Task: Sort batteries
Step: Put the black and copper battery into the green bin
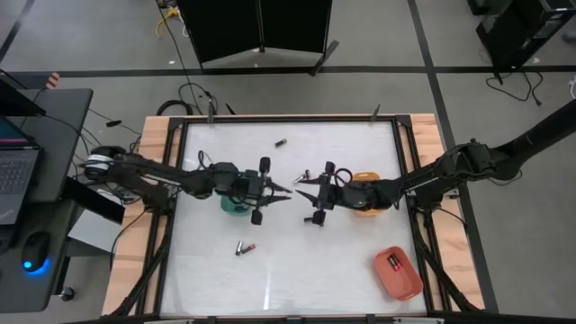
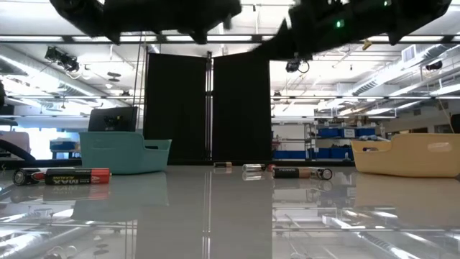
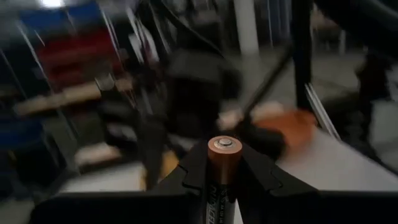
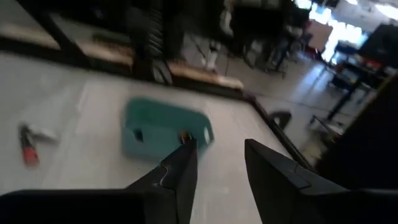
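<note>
Pinching a battery between its two dark fingers, the left gripper is hovering over the middle of the table, and in its wrist view the cell is standing upright with its coppery end cap pointing away from the arm; the right gripper is facing it from the other side, tips nearly meeting the left one's, and its fingers are sitting spread apart with nothing between them; just behind the left gripper the green tray is sitting under that arm, and the same tray is showing up teal in the right wrist view, well beyond the open fingers; behind the right gripper the orange tray is lying under the right arm; the red tray is sitting well apart near the table's front right corner, with two cells lying inside it; loose cells are lying around on the tabletop too: a pair near the front left, one up toward the far edge, two more just beyond the two grippers; in the low view a red and black cell is lying on its side near the left, and a few more are lying farther back around the middle.
</note>
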`<state>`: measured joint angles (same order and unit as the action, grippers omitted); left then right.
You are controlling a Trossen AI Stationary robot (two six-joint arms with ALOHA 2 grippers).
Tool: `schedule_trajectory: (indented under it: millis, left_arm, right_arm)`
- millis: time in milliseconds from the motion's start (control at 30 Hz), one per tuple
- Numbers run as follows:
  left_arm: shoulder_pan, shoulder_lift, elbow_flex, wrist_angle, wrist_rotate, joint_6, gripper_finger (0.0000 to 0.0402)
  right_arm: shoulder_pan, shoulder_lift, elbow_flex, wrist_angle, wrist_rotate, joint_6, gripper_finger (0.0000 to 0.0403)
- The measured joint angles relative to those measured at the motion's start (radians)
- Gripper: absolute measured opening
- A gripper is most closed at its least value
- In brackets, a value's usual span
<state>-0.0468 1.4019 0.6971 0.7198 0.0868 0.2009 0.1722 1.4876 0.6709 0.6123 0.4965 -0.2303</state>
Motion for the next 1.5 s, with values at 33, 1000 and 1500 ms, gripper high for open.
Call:
schedule_trajectory:
  millis: [33, 1000, 1500]
  left_arm:
    - [-0.001, -0.026, 0.000, -0.077, -0.001, -0.007, 0.0056]
    - [0.077, -0.057, 0.000, -1.247, -0.216, -0.384, 0.0056]
    - [0.194, 0.029, 0.000, -1.236, -0.124, -0.333, 0.0056]
  right_arm:
    - [-0.001, 0.000, 0.000, -0.028, 0.002, 0.005, 0.0139]
    - [-0.032, 0.000, -0.001, -0.173, -0.007, 0.160, 0.0021]
    - [-0.032, 0.000, -0.001, -0.181, -0.008, 0.159, 0.0021]
